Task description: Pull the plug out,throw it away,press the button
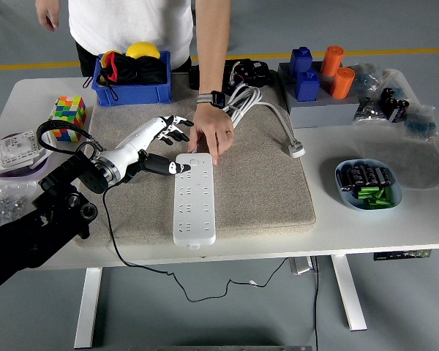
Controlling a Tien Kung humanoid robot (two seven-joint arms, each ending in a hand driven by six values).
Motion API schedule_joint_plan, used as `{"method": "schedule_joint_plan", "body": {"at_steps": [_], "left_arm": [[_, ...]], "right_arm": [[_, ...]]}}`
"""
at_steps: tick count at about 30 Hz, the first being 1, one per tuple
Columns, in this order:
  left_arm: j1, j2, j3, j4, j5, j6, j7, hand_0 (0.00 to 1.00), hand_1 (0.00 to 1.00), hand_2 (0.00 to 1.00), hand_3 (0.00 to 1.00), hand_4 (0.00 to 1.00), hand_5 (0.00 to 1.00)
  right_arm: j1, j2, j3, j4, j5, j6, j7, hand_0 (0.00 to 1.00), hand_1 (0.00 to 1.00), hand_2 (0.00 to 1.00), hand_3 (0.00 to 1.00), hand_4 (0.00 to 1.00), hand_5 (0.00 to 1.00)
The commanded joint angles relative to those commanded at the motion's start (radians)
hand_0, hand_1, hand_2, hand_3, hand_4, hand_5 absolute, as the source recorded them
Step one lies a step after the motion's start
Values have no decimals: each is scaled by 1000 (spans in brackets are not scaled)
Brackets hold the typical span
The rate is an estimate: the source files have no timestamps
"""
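Strip [194, 198]: white power strip, flat on the grey mat [271, 190] at table [417, 212] centre. Long axis runs near-to-far, near end close to the mat's front edge, far end pointing toward the person. Sockets face up; none visibly occupied.

Plug [297, 151]: white, on the mat right of the strip and well apart from it, at the end of a grey cable [267, 110] that loops back to the far edge.

Left hand [157, 146]: white-and-black, reaching in from the left, fingers spread and holding nothing. Thumb tip lies over the strip's top face, near its far left corner; contact cannot be told.

Person's hand [214, 135]: reaches down from the far side, watch on wrist, fingertips resting on the strip's far end.

Others: blue bin [132, 91] at far left; colour cube [68, 117] left of the mat; blue and orange blocks [318, 77] on a grey tray; bowl [369, 186] of dark and green cells at right.
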Motion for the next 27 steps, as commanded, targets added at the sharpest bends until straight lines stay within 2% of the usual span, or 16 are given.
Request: {"method": "schedule_joint_plan", "body": {"at_steps": [2, 3, 8, 9, 14, 15, 27], "left_arm": [[-14, -6, 20, 17, -20, 1, 2, 147, 225, 286, 710, 480, 2], [-31, -13, 40, 36, -35, 0, 12, 34, 59, 134, 660, 240, 2], [-80, -39, 88, 97, -77, -25, 59, 34, 59, 134, 660, 240, 2], [-87, -43, 94, 106, -83, -31, 69, 2, 37, 116, 631, 185, 2], [-118, -66, 127, 155, -98, -64, 130, 2, 37, 116, 631, 185, 2], [-124, -70, 132, 166, -98, -68, 138, 2, 38, 119, 636, 231, 2], [-167, -97, 180, 234, -53, -69, 188, 2, 36, 119, 635, 220, 2]], "right_arm": [[-1, 0, 1, 0, -1, 1, -1, 740, 661, 644, 615, 657, 479], [-2, 0, 2, 0, -4, 1, -3, 740, 661, 644, 614, 658, 480], [-1, -2, -2, 0, -1, 2, -3, 740, 661, 644, 614, 658, 480], [0, -2, -3, 0, -1, 1, -3, 740, 660, 644, 614, 658, 480], [2, -6, -7, 0, 1, 0, -2, 740, 660, 644, 614, 658, 480], [3, -7, -8, 0, 0, 0, -3, 739, 660, 644, 614, 658, 481], [3, -8, -18, 0, 2, -1, 0, 740, 660, 644, 614, 658, 480]]}}
